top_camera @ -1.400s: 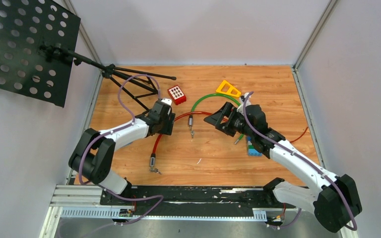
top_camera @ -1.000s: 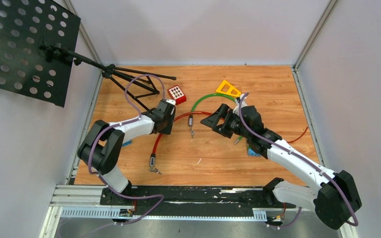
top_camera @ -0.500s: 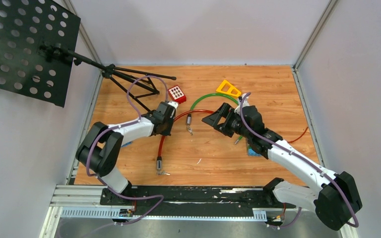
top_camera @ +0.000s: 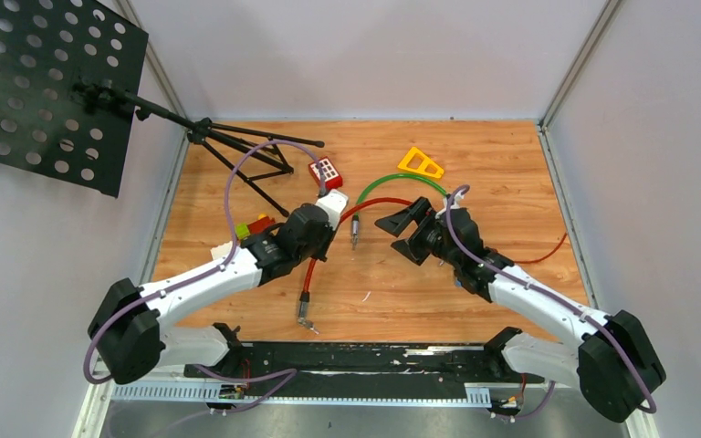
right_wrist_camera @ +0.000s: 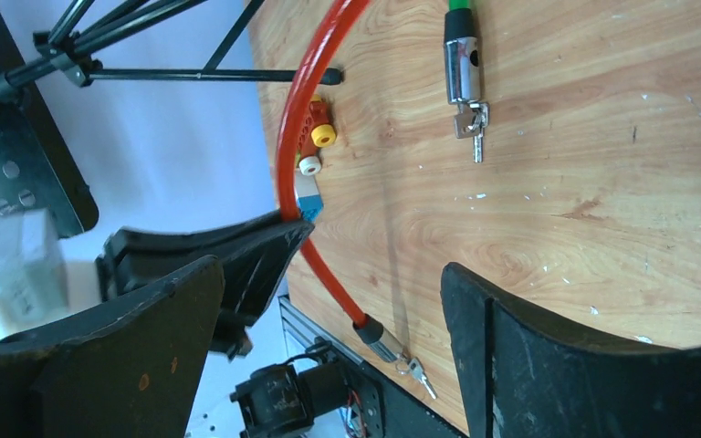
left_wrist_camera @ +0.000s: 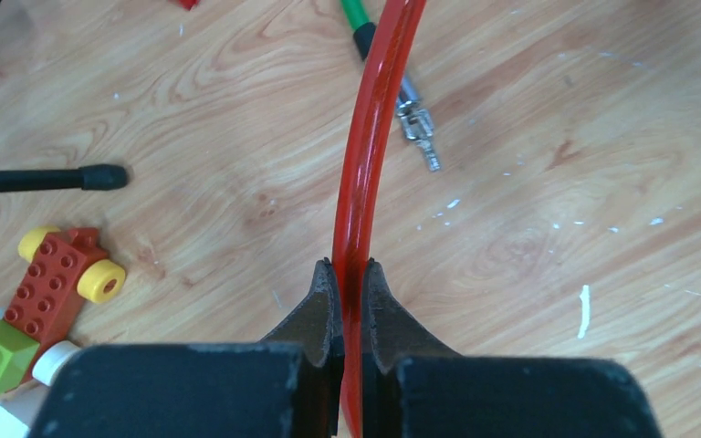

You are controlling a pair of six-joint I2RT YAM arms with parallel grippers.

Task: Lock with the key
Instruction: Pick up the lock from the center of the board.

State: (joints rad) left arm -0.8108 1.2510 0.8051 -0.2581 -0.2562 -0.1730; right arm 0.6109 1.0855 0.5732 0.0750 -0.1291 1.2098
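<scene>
My left gripper (left_wrist_camera: 350, 274) is shut on a red cable lock (left_wrist_camera: 365, 137), pinching the cable partway along, left of the table's middle (top_camera: 318, 251). The cable's metal lock end, with a key (right_wrist_camera: 417, 370) hanging from it, lies near the front edge (top_camera: 307, 318). Close to it, a green cable lock (top_camera: 392, 180) ends in a chrome cylinder (right_wrist_camera: 462, 68) with its own key (right_wrist_camera: 473, 128). Just right of that cylinder, my right gripper (top_camera: 400, 235) hangs over the wood, open and holding nothing.
A black music stand (top_camera: 55, 91) and its tripod legs (top_camera: 256, 155) fill the back left. A red block (top_camera: 326, 172) and a yellow triangle (top_camera: 420, 164) lie at the back. Toy bricks (left_wrist_camera: 55, 283) sit left of my left gripper. A thin orange wire (top_camera: 548, 255) lies at the right.
My left gripper closed on the red cable and swung nearer and rightward, dragging it; the key end slid right towards the front edge. My right gripper shifted slightly nearer, staying open.
</scene>
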